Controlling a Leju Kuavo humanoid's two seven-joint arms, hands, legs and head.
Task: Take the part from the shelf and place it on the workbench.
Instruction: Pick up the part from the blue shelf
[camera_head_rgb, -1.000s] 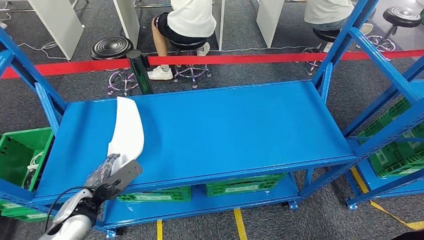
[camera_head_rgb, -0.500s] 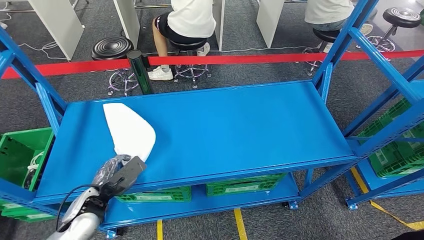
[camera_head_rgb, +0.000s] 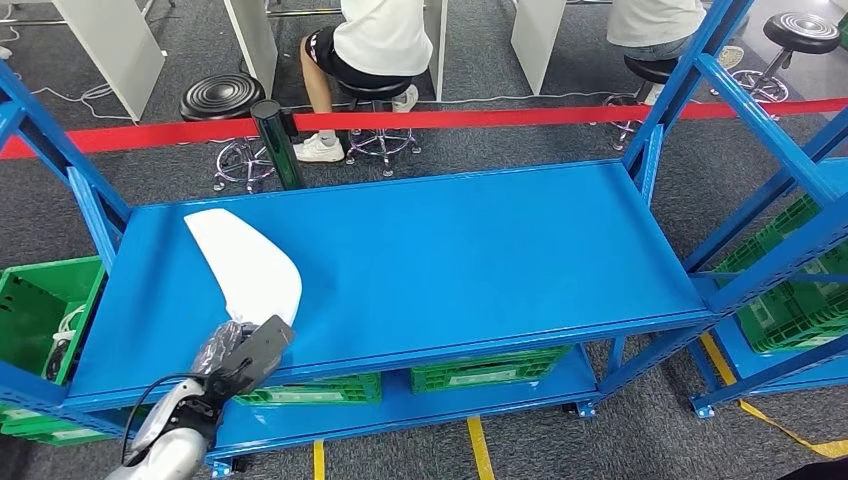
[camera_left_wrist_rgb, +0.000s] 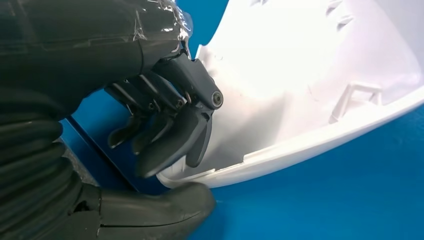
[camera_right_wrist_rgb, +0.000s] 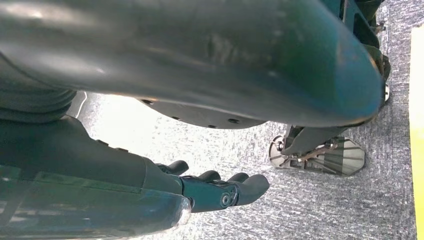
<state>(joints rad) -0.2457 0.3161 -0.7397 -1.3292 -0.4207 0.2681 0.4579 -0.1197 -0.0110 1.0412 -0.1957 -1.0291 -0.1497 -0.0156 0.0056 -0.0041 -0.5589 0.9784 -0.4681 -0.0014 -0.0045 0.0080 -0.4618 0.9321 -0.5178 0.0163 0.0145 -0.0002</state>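
We read no brand or label anywhere; the green crates (camera_head_rgb: 480, 372) under the blue worktop (camera_head_rgb: 450, 250) carry pale strips too small to make out. Our left arm reaches up from below to the worktop's near left edge, and the left hand (camera_head_rgb: 240, 350) grips the near end of the white part (camera_head_rgb: 245, 262), dark fingers (camera_left_wrist_rgb: 170, 135) curled inside its hollow underside and the thumb (camera_left_wrist_rgb: 155, 212) beneath the rim. The part lies along the worktop's left side, pointing away from us. Our right hand (camera_right_wrist_rgb: 215, 192) hangs over grey carpet, its fingers loosely extended and holding nothing.
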